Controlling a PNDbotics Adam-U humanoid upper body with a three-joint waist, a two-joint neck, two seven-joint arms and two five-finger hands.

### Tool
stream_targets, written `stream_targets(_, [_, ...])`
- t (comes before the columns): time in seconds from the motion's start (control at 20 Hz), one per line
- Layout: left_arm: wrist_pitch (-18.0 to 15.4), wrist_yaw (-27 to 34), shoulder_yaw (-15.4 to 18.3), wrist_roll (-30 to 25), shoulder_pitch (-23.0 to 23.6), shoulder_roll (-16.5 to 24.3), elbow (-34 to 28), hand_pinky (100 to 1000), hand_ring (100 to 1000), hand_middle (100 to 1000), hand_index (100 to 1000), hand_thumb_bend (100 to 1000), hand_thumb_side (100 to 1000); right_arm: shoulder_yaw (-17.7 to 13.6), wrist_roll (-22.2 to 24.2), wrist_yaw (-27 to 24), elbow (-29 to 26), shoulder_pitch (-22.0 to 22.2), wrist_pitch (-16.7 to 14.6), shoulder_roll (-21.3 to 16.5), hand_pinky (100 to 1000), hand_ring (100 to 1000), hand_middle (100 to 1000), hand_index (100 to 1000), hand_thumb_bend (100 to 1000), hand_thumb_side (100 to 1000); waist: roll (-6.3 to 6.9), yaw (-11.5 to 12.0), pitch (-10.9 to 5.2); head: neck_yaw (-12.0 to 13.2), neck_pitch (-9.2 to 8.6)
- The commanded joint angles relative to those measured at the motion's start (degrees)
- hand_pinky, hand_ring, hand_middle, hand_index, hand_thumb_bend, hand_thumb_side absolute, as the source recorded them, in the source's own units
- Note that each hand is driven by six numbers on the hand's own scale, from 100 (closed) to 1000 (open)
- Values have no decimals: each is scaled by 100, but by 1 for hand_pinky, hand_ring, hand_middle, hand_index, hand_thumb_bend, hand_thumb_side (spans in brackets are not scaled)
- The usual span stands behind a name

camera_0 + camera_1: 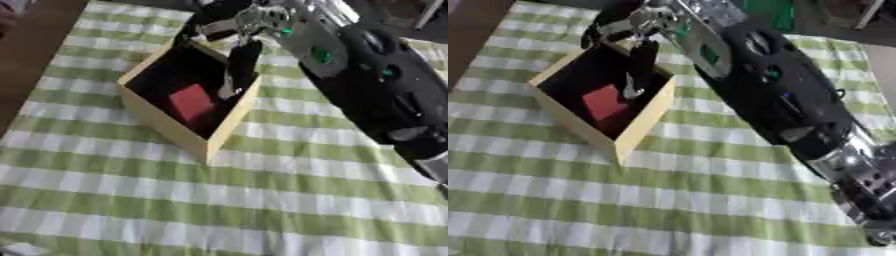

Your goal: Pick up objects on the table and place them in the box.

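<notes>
A wooden box (164,119) with a dark inside stands tilted on the green-and-white checked cloth, upper left of middle. A red block (191,102) lies on its floor. My right arm comes in from the right and crosses to the box's far rim. My right hand (238,24) hovers over that rim, fingers open. From it a dark slim thing (244,61) with a silvery lower end hangs down into the box, beside the red block. What the thing is I cannot make out. My left hand does not show.
The checked cloth (262,200) covers the table in front of and to the right of the box. A brown surface (26,60) borders the cloth on the left. A small pale shape (17,248) sits in the lower left corner.
</notes>
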Motion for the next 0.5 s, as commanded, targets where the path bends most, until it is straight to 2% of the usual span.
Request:
stream_targets(0.05, [10,-14,54,19,-6,71,-99,1000,488,477,688,117,119,-381,-191,-255,-489,-71,183,-349,979,996,877,951,230,100,70,-9,-144,53,21])
stream_targets(0.2, [5,-33,68,41,6,76,-99,1000,489,478,688,121,116,-648,-402,-488,-902,55,367,-617,961,978,852,907,100,100,91,-22,-154,119,62])
stream_targets(0.5, [-16,-82,108,117,19,87,-99,1000,490,478,689,130,110,-1305,-887,-952,-1701,581,789,-1234,925,938,798,848,100,126,153,-83,-159,237,113])
